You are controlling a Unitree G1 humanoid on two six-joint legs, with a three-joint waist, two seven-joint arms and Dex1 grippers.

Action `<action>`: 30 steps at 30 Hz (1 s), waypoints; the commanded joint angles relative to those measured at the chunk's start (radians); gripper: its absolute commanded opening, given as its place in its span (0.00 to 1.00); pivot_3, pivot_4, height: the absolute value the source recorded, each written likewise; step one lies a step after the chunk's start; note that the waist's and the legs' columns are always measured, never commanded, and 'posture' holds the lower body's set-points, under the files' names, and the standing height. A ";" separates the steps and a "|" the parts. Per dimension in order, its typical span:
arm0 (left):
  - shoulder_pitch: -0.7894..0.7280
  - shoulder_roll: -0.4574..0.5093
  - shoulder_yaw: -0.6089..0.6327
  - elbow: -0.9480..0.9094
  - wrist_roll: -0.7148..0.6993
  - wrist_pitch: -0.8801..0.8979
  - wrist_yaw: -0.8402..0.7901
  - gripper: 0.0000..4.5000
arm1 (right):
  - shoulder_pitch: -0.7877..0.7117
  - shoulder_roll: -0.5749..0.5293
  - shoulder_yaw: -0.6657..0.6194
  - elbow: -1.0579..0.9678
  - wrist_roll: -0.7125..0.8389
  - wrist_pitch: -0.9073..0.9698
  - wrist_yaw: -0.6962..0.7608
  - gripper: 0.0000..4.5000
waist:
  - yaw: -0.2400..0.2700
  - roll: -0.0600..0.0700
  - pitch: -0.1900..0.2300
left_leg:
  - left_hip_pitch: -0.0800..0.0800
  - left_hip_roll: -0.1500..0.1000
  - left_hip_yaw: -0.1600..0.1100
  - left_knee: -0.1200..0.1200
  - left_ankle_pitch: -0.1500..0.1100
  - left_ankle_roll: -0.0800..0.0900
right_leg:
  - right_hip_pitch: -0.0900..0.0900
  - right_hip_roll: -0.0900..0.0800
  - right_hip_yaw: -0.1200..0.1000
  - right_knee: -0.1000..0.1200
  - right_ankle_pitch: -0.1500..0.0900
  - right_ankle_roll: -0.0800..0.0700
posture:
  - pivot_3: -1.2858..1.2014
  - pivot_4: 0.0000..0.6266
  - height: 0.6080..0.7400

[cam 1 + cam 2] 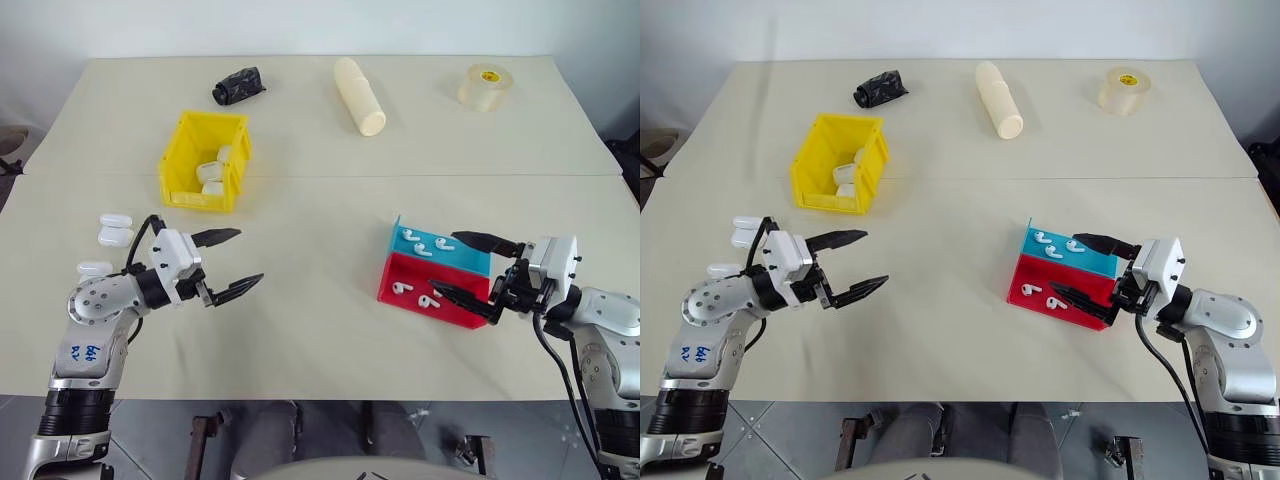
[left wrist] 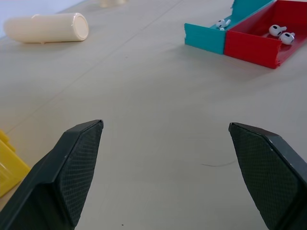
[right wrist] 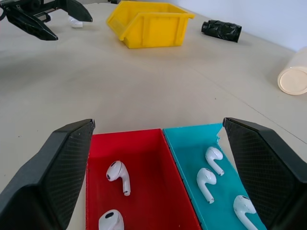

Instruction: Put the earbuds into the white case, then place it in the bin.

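Right gripper, fingers spread and empty, straddles the near end of the red tray; two earbuds lie inside, just ahead of it, stems running roughly along the tray; left gripper, also spread and empty, is well apart from the tray, nearer the cases; bin beyond.

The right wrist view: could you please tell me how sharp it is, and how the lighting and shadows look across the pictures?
Right wrist view: the earbuds in the red tray are crisp, with small glints; the black fingers at the edges look soft. Left wrist view: the fingers show their texture, with little shadow on the table. Left eye view: even, diffuse light, faint shadows beside the bin.
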 commanded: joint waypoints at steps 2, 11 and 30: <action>0.002 -0.006 0.016 -0.019 0.010 -0.022 0.031 0.99 | -0.004 -0.003 -0.004 -0.012 0.012 -0.008 0.015 1.00 | 0.000 0.000 0.000 | 0.000 0.000 0.000 0.000 0.000 0.000 | 0.000 0.000 0.000 0.000 0.000 0.000 | 0.52 0.24 1.00; 0.040 -0.017 0.046 -0.035 -0.018 -0.011 0.060 0.99 | -0.025 0.006 0.017 0.008 0.006 -0.011 0.030 1.00 | -0.001 0.000 0.000 | 0.000 0.000 0.000 0.000 0.000 0.000 | 0.000 0.000 0.000 0.000 0.000 0.000 | 0.52 0.24 1.00; 0.560 -0.361 0.488 -0.413 -0.056 0.225 0.696 0.99 | -0.200 0.190 0.208 -0.023 0.034 -0.058 0.106 1.00 | -0.003 0.000 0.000 | 0.000 0.001 0.000 0.000 0.000 0.000 | 0.000 0.000 0.000 -0.003 0.000 0.000 | 0.52 0.24 1.00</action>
